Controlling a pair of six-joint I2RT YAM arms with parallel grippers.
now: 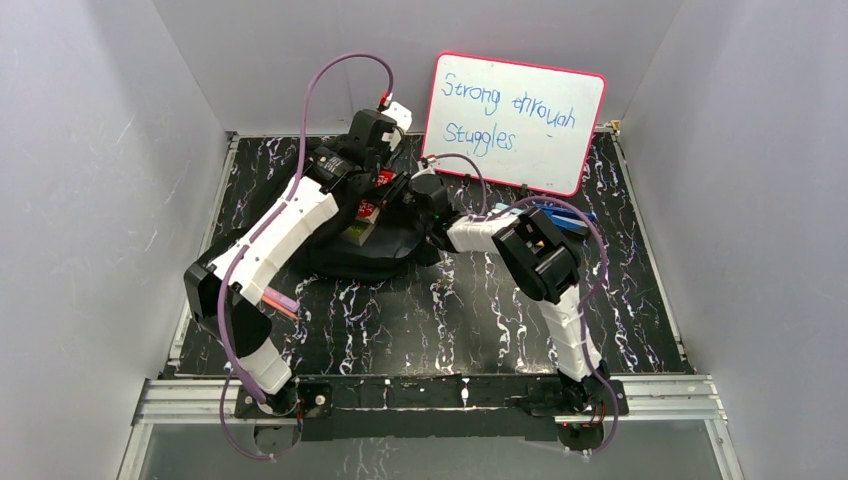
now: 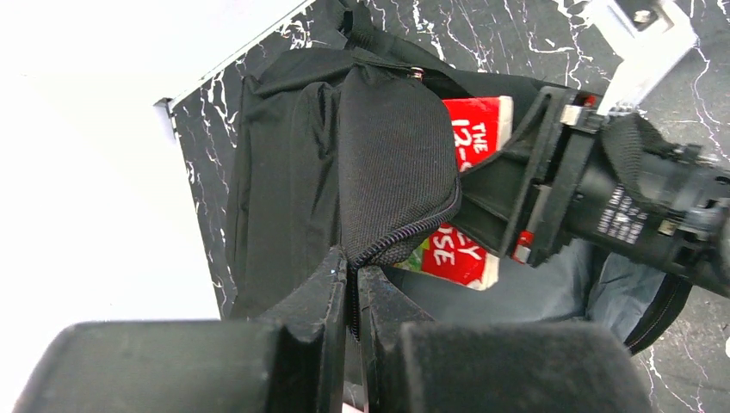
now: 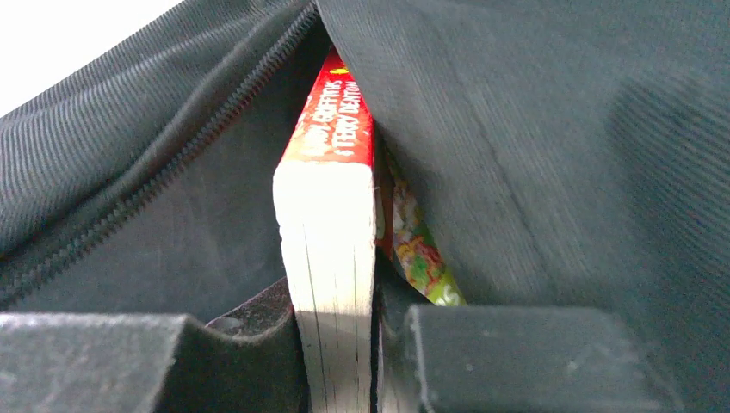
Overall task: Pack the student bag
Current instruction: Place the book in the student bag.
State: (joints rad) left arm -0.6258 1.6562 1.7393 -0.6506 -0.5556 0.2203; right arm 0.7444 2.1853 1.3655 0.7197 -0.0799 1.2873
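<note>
Pushing the red book (image 3: 331, 224) clamped in the right gripper (image 3: 337, 331) could snag if the left gripper (image 2: 353, 282), pinched on the student bag (image 2: 284, 172), slips.

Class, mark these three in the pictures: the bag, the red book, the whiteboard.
bag (image 2: 392, 155): left wrist view, pocket flap.
red book (image 3: 329, 241): right wrist view, page edge.
whiteboard (image 1: 515, 122): top view, writing surface.

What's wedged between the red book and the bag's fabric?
A thin colourful booklet sits between red book and student bag, shown in right wrist view.

White arm shells (image 1: 295, 215), black left pincer (image 2: 351, 288), purple cables (image 1: 306, 110)
</note>
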